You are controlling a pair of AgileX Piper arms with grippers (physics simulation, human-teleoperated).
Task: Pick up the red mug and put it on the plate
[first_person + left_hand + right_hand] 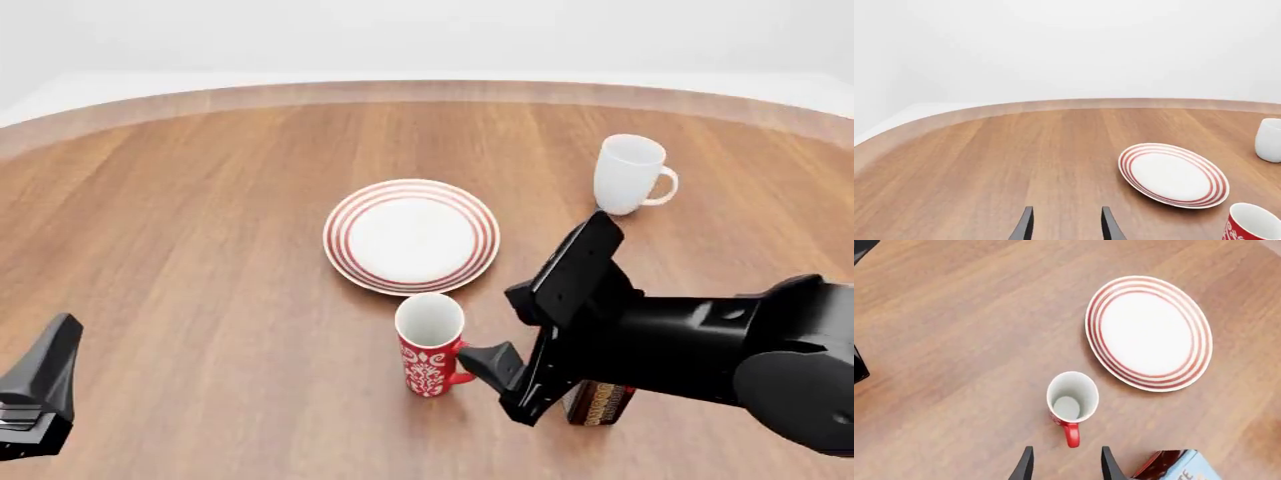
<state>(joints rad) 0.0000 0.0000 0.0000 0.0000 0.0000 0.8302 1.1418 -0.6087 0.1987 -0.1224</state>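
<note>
Tall red ceramic mug [1072, 401] with white pattern standing upright mid-table toward near edge, just beside ringed white plate [1149, 332]. Judged rigid, glazed, slippery, breakable; loop handle best hold. Right gripper [1065, 463] spread, facing handle, holding nothing. Left gripper [1065, 223] spread, idle.

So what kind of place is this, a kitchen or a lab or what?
Most likely a simulated tabletop test scene, not a real kitchen: a bare round wooden table against blank white surroundings, set with just a striped plate, a red mug, a white mug and a small box.
</note>
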